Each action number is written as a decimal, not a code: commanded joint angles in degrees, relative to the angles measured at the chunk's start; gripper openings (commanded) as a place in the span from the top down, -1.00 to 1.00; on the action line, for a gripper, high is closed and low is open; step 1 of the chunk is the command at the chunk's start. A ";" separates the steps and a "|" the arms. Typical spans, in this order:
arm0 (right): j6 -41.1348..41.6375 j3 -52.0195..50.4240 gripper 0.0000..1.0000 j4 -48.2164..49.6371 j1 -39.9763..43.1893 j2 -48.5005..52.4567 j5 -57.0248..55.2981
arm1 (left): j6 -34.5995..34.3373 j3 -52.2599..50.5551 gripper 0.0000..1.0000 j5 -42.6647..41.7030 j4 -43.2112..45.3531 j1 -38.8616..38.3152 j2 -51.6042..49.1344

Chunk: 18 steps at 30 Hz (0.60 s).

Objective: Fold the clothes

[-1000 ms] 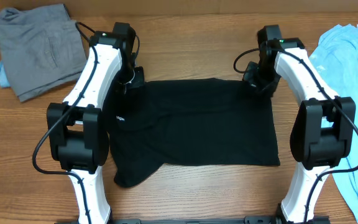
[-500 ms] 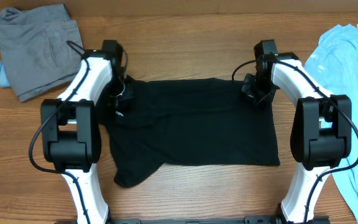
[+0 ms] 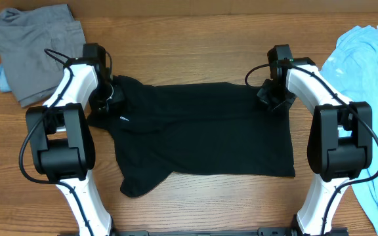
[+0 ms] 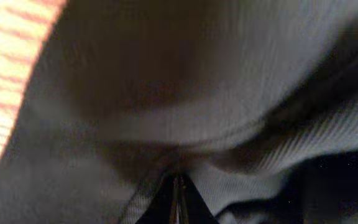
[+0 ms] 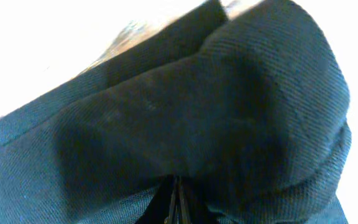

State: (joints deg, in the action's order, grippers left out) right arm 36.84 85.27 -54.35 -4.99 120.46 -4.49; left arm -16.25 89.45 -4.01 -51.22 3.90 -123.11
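A black shirt [image 3: 202, 131] lies spread across the middle of the table, a small white logo near its left edge. My left gripper [image 3: 105, 98] is shut on the shirt's upper left corner, and the cloth there is pulled out to the left. In the left wrist view the black cloth [image 4: 185, 93] bunches over the closed gripper [image 4: 176, 199]. My right gripper [image 3: 272, 97] is shut on the shirt's upper right corner. Black fabric [image 5: 185, 106] fills the right wrist view and folds over the closed gripper [image 5: 175, 202].
A grey garment [image 3: 39, 49] lies at the back left, with a bit of blue cloth under its left edge. A light blue T-shirt [image 3: 373, 98] covers the right side of the table. Both white arms flank the black shirt.
My left gripper has moved left, dragging the shirt's upper left corner outward with it. My right gripper has closed on the upper right corner and barely shifted.
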 commanded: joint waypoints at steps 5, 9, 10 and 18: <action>5.97 -1.31 0.92 -2.12 0.52 -0.83 -6.54 | -0.74 -0.35 0.89 6.60 2.49 1.38 0.52; 6.69 -1.31 0.92 -2.86 1.68 -0.83 -7.06 | -1.60 -0.33 0.88 7.41 2.29 3.72 0.52; 6.69 -1.31 0.92 -2.99 2.01 -0.83 -7.08 | -1.81 -0.31 0.90 7.43 2.03 4.46 0.52; 4.94 -0.42 0.92 -2.75 3.85 -0.90 -6.78 | -2.43 5.79 0.92 4.50 -6.49 9.55 0.92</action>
State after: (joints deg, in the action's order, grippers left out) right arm 42.17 85.10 -57.08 -2.24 120.42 -7.97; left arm -18.00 90.28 0.08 -54.78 12.62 -123.11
